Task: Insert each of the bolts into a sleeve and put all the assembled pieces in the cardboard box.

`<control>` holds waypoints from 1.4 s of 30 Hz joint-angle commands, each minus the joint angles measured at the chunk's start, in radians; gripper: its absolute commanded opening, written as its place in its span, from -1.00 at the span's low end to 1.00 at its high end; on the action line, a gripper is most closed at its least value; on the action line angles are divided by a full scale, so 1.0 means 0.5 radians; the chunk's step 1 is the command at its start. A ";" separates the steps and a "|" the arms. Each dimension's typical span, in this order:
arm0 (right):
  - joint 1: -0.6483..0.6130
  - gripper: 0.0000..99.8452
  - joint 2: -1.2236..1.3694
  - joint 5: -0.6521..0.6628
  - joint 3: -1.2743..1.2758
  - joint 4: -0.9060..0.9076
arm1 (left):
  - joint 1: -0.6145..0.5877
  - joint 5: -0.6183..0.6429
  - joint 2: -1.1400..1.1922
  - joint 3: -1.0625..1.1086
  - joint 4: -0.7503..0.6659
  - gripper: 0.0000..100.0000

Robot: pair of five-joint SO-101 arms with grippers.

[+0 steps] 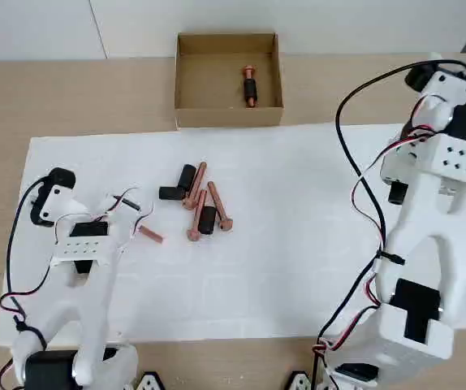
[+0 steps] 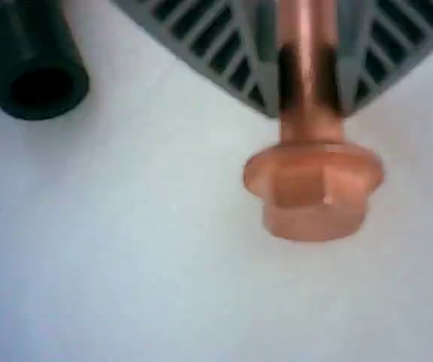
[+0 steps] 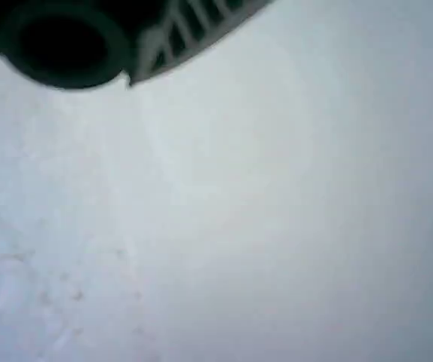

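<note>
Cardboard box (image 1: 209,81): It sits at the far side of the table, just past the white mat (image 1: 298,268).
Done piece (image 1: 250,86): One bolt with a sleeve on it lies inside the cardboard box. It is the only thing in there.
My left gripper (image 2: 307,83): It is squeezed tight on a held bolt (image 2: 313,188). It grips the thin part, and the fat head sticks out in front. It is on my side of the cardboard box, off to my left, low over the mat.
My right gripper (image 3: 66,30): It looks clamped around a held sleeve (image 3: 66,45). I can see the round hole of the sleeve. It is well away from the cardboard box, off to my right, above the mat.
Loose bolts (image 1: 196,185): Three lie in a little pile on the mat, on my side of the cardboard box.
Loose sleeves (image 1: 186,176): Three lie mixed in with those bolts. Some touch them.
How far along: I think one piece of five is finished.
What is left: I must push the held bolt into the held sleeve and put that piece in the cardboard box. Then the three loose pairs need the same.
</note>
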 commanded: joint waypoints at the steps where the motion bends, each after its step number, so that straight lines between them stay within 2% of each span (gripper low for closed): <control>1: -0.017 -0.99 -0.118 -0.018 -0.006 0.008 | 0.000 -0.123 -0.015 -0.017 -0.015 -0.99; 6: -0.014 -0.99 -0.118 -0.018 -0.006 0.008 | 0.000 -0.393 -0.031 -0.063 -0.006 -0.99; 9: -0.014 -0.99 -0.118 -0.018 -0.006 0.008 | 0.000 -0.540 -0.031 -0.173 0.141 -0.99; 14: -0.014 -0.99 -0.118 -0.018 -0.006 0.008 | 0.000 -0.951 -0.031 -0.532 0.568 -0.99; 19: -0.017 -0.99 -0.118 -0.018 -0.006 0.008 | 0.009 -1.295 -0.015 -0.950 1.114 -0.99; 22: -0.017 -0.99 -0.118 -0.018 -0.006 0.008 | 0.046 -1.608 -0.015 -1.057 1.344 -0.99; 27: -0.017 -0.99 -0.118 -0.018 -0.006 0.008 | 0.086 -2.344 -0.012 -1.060 1.375 -0.99; 31: -0.017 -0.99 -0.118 -0.018 -0.006 0.008 | 0.083 -2.719 -0.012 -1.002 1.292 -0.99; 35: -0.014 -0.99 -0.118 -0.018 -0.006 0.011 | 0.077 -2.765 -0.012 -0.827 1.016 -0.99; 39: -0.014 -0.99 -0.118 -0.018 -0.006 0.011 | 0.077 -2.590 -0.012 -0.634 0.813 -0.99; 42: -0.017 -0.99 -0.118 -0.018 -0.006 0.011 | 0.086 -2.565 -0.012 -0.551 0.770 -0.99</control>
